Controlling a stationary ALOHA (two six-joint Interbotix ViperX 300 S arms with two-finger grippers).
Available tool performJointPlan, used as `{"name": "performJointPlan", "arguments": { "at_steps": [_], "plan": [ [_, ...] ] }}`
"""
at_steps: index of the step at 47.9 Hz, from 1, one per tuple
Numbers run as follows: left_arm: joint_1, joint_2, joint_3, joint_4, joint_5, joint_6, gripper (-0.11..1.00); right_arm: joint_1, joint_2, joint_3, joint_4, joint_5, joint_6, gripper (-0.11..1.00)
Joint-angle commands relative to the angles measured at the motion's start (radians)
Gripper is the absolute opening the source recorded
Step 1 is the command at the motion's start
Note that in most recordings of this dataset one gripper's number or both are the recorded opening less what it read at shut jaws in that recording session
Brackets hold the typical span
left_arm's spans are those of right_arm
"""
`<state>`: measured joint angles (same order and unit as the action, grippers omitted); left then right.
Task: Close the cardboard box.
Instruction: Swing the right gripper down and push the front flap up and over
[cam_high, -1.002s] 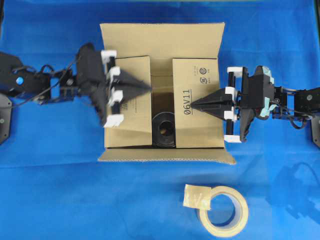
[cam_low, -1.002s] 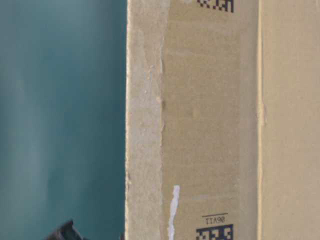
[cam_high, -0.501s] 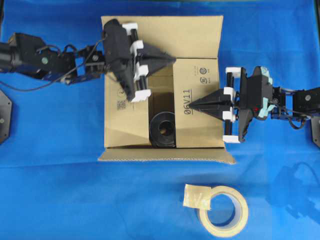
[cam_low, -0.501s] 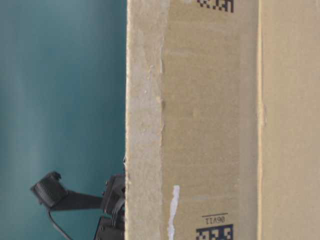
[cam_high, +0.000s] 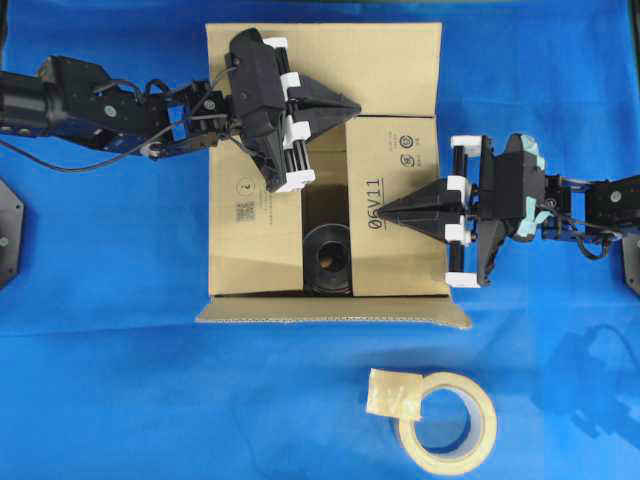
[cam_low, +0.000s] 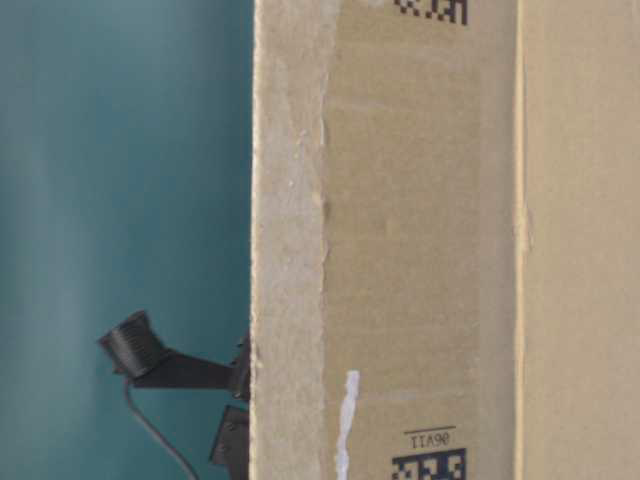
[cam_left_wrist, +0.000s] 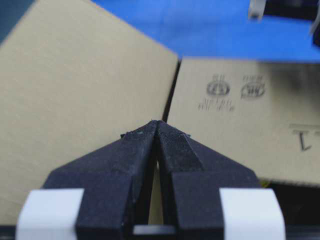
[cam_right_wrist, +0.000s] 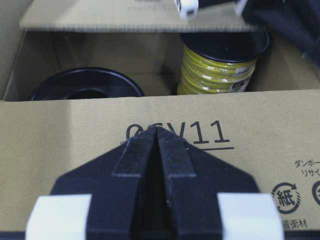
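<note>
The cardboard box (cam_high: 325, 170) stands a little toward the far edge of the bench (cam_high: 120, 400), covered in blue cloth, with its long sides facing the far and near edges. Both short flaps are already folded inward, with a gap between them where a black spool (cam_high: 328, 260) shows. The two long flaps are not yet folded over: the far one (cam_high: 380, 70) and the near one (cam_high: 330, 310).

Your left hand (cam_high: 355, 103) is shut, holds nothing, and its tip sits at the hinge of the far flap, so this arm is the nearer one to fold it. Your right hand (cam_high: 385, 212) is also shut and empty, and rests on the right short flap (cam_high: 395, 250) by the "06V11" print. A tape roll (cam_high: 445, 420) lies near the near edge, apart from the box.
</note>
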<state>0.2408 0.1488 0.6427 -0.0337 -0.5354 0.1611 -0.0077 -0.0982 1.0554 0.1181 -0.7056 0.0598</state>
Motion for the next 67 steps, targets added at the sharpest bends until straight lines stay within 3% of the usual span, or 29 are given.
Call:
{"name": "performJointPlan", "arguments": {
  "at_steps": [1,44,58,67],
  "plan": [
    [0.003,0.002,-0.012,0.003,-0.015,-0.002,0.00,0.006,-0.006,-0.015,0.002,-0.005,0.002,0.00],
    [0.032,0.029,-0.011,0.002,-0.012,-0.005,0.00,0.031,-0.021,-0.018,0.002,0.000,0.003,0.00],
    [0.032,0.031,-0.009,0.002,-0.005,-0.006,0.00,0.095,-0.272,-0.031,0.000,0.173,0.002,0.00],
    [0.032,0.029,-0.006,0.002,-0.002,-0.011,0.00,0.221,-0.431,-0.034,-0.005,0.245,-0.006,0.00]
  ]
}}
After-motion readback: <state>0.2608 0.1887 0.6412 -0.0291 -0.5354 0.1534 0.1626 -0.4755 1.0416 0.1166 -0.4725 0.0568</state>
